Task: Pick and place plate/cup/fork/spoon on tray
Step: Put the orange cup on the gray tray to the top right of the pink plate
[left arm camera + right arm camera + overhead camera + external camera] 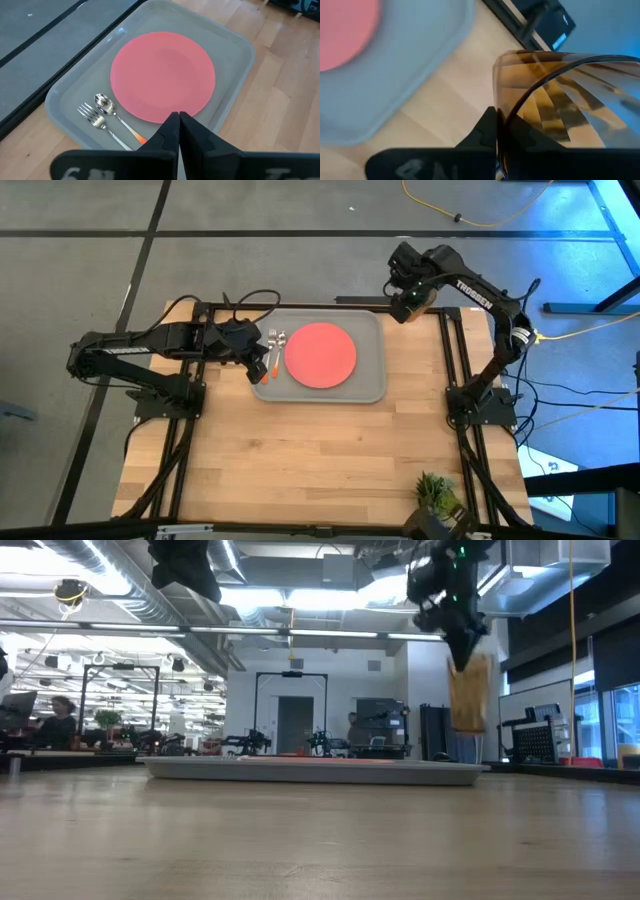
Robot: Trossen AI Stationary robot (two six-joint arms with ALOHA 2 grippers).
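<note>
Low view: the right gripper has its fingers pinched on the rim of the amber cup, which hangs clear of the table just beyond the tray's far right corner. On the grey tray the coral plate lies at centre, with the spoon and fork side by side at its left end. The left gripper, fingers closed on nothing, hovers above that end. Only the cup appears left to place.

Light wooden table with grey tray and small plant.
</note>
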